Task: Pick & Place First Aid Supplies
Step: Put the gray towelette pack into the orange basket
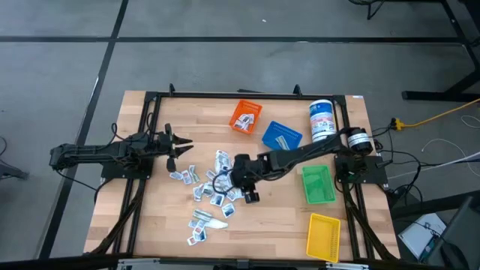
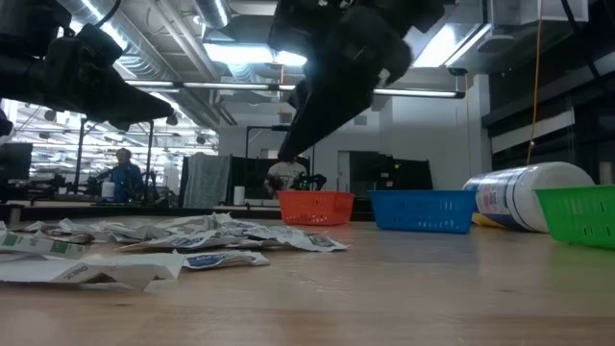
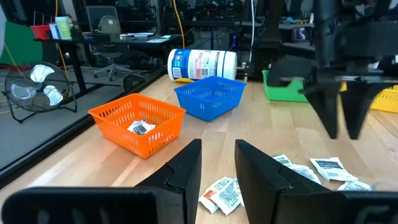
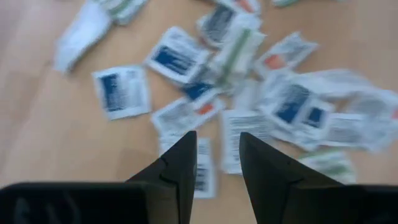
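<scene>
Wooden table (image 1: 150, 217), packets (image 1: 214, 187) heaped mid-surface under right gripper (image 4: 214, 165), jaws apart and empty; left gripper (image 1: 180, 146) beside, jaws apart; risk: overlapping packets lifted together.

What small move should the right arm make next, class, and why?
Probably lower the right hand straight down onto a packet and close. Its fingers are open and empty above the scattered pile of packets, and the left hand waits off to the side.
</scene>
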Controlling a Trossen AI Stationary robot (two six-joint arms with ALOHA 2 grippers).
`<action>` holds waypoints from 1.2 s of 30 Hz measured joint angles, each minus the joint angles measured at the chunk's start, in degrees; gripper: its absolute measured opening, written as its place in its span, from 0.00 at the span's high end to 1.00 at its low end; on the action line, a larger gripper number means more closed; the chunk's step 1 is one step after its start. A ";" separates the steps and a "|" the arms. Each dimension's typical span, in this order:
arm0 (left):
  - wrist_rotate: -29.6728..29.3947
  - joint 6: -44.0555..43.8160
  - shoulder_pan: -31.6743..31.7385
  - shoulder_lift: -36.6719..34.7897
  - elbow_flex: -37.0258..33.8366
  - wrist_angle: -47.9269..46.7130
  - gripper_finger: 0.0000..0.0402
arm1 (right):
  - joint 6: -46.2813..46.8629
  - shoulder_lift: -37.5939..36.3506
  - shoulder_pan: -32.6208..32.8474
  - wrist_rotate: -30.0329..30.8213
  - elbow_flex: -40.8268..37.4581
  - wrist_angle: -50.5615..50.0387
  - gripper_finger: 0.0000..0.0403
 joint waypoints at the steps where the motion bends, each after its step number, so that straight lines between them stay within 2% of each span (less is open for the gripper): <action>1: 0.00 0.01 -0.01 -0.02 0.01 0.01 0.77 | 0.44 0.04 0.17 -0.62 -0.53 -0.28 0.70; 8: 0.00 -0.01 -0.02 -0.02 0.01 -0.03 0.77 | 3.96 0.12 1.49 -1.24 -4.55 -0.14 0.70; 19: 0.00 0.01 -0.02 0.00 0.01 -0.03 0.77 | 4.27 0.12 0.62 0.09 -13.39 9.97 0.70; 36: 0.00 -0.01 0.00 0.00 0.01 -0.01 0.77 | 3.23 1.82 -1.39 -0.24 -14.34 14.08 0.70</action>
